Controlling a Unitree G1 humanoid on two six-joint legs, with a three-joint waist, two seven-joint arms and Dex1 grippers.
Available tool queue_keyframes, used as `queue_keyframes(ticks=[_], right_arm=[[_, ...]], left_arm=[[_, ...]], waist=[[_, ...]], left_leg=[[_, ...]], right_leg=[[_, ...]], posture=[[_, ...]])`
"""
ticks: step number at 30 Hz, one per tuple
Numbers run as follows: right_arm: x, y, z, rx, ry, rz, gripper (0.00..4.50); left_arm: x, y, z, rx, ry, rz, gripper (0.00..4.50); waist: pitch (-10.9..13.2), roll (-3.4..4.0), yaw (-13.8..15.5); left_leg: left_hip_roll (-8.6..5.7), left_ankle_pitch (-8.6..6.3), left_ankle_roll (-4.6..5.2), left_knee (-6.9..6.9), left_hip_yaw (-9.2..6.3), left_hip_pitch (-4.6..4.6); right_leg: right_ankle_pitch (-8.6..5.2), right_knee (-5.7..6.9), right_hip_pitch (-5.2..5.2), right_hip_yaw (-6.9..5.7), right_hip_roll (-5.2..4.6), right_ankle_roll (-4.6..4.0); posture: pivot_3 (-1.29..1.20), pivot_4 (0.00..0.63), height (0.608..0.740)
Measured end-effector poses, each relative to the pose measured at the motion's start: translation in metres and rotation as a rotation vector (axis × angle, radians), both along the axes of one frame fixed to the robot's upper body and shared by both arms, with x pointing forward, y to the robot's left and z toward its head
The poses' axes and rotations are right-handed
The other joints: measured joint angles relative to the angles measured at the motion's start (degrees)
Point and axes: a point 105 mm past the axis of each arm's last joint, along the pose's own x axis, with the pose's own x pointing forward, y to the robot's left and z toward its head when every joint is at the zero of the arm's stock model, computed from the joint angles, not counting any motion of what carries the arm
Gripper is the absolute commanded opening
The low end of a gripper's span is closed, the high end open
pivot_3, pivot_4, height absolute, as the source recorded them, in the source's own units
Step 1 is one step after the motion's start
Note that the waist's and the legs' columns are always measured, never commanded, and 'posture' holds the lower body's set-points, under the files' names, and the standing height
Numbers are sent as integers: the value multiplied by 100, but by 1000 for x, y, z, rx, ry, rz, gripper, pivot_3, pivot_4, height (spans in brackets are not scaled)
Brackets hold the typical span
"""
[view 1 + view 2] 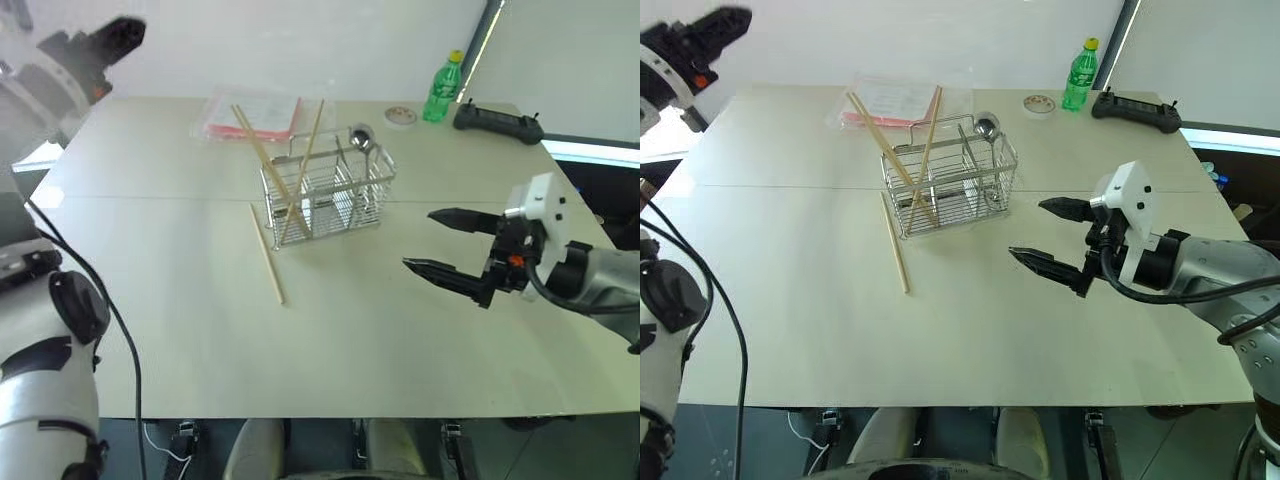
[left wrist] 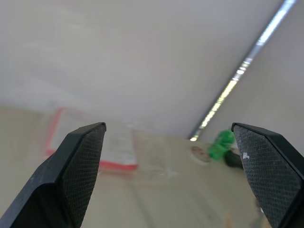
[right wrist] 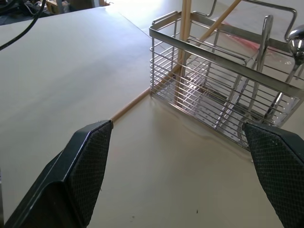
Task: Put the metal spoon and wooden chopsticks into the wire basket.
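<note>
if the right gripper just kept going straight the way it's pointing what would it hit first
Probably the wire basket: the open right gripper aims at its near side. The wooden chopstick on the table lies lower and likely passes underneath.

Four wooden chopsticks (image 1: pixel 268 170): three standing crossed in the wire basket (image 1: pixel 330 192), one lying flat on the table (image 1: pixel 180 330). One metal spoon (image 1: pixel 361 138). One pink-and-clear packet (image 1: pixel 252 115). One green bottle (image 1: pixel 443 88). One black controller (image 1: pixel 497 122). One small round disc (image 1: pixel 400 116).

spoon (image 1: pixel 361 136), three chopsticks (image 1: pixel 272 168) in basket (image 1: pixel 330 195), one beside
</note>
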Motion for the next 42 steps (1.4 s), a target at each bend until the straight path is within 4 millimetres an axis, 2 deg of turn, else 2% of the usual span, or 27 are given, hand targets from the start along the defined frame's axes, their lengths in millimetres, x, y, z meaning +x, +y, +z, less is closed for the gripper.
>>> queue_keyframes(ticks=[2, 3, 6, 8, 10, 13, 17, 20, 25, 28, 36, 37, 38, 42], right_arm=[[1, 2, -2, 6, 3, 7, 4500], [1, 5, -3, 9, 8, 16, 4500], [3, 6, -3, 15, 13, 21, 4500], [4, 6, -3, 13, 14, 20, 4500], [4, 6, -4, 11, 15, 19, 4500], [6, 10, -5, 25, 11, 24, 4500], [7, 13, -6, 47, 9, 16, 4500], [4, 18, -7, 60, 2, 20, 4500], [2, 20, -8, 70, -7, 1, 4500], [2, 19, -10, 73, 0, -12, 4500], [0, 20, -9, 81, -7, -19, 4500], [0, 19, -8, 84, -8, -22, 4500], [0, 19, -7, 88, -8, -24, 4500], [0, 18, -6, 94, -11, -33, 4500]], left_arm=[[14, 3, -38, -52, 179, 122, 4466], [18, -3, -62, -81, 285, 153, 4466], [22, -42, -122, -100, 531, 109, 4466], [19, -63, -146, -105, 648, 85, 4466], [17, -74, -158, -112, 710, 87, 4466], [17, -83, -167, -97, 753, 99, 4466], [20, -86, -169, -62, 770, 105, 4466], [23, -96, -168, -16, 781, 72, 4466], [25, -114, -180, 80, 818, -2, 4466], [29, -122, -177, 114, 803, -31, 4466], [33, -129, -184, 166, 801, -43, 4466], [34, -130, -184, 167, 803, -43, 3955], [33, -131, -186, 171, 809, -43, 3664], [32, -133, -190, 166, 823, -49, 1642]], waist=[[0, -2, 2], [-1, -6, -3], [0, -10, -11], [4, -18, -29], [2, -14, -65], [2, -14, -75], [1, -14, -22], [1, -14, 15], [1, -14, -19], [0, -13, -24], [-3, -8, 1], [-3, -7, 5], [-4, -6, 5], [-6, -2, 7]], left_leg=[[-3, 0, 0, 0, -2, 3], [-3, 1, -1, -2, -3, 1], [-12, 1, -4, -4, -2, -17], [-12, 2, -6, -11, -1, -22], [-10, 2, -7, -19, 8, -15], [-8, 5, -14, -20, 10, -13], [-10, 8, -20, -11, 10, -13], [-12, 9, -21, -4, 7, -13], [-12, 9, -21, -13, 7, -13], [-12, 9, -21, -15, 8, -13], [-12, 9, -20, -10, 7, -4], [-12, 9, -20, -9, 7, -3], [-12, 9, -20, -8, 6, -2], [-12, 9, -20, -9, 6, -2]], right_leg=[[2, 0, 3, 0, -6, -1], [3, 0, 0, 0, -6, 0], [6, 7, -18, 1, -8, 4], [7, 9, -30, 1, -7, 4], [6, 10, -35, 7, -6, 3], [6, 13, -38, 8, -4, 3], [7, 11, -28, 7, -4, 3], [7, 8, -20, 4, -6, 3], [7, 9, -25, 4, -6, 3], [7, 12, -27, 4, -6, 3], [6, 9, -12, 3, -8, 4], [6, 9, -11, 3, -8, 4], [6, 10, -11, 2, -8, 4], [6, 10, -11, 2, -8, 4]], posture=[[0, 150, 690], [0, 150, 690], [0, 150, 690], [0, 150, 690], [0, 150, 690], [0, 150, 690], [0, 150, 690], [0, 150, 690], [0, 150, 690], [0, 150, 690], [0, 150, 690], [0, 150, 690], [0, 150, 690], [0, 150, 690]])
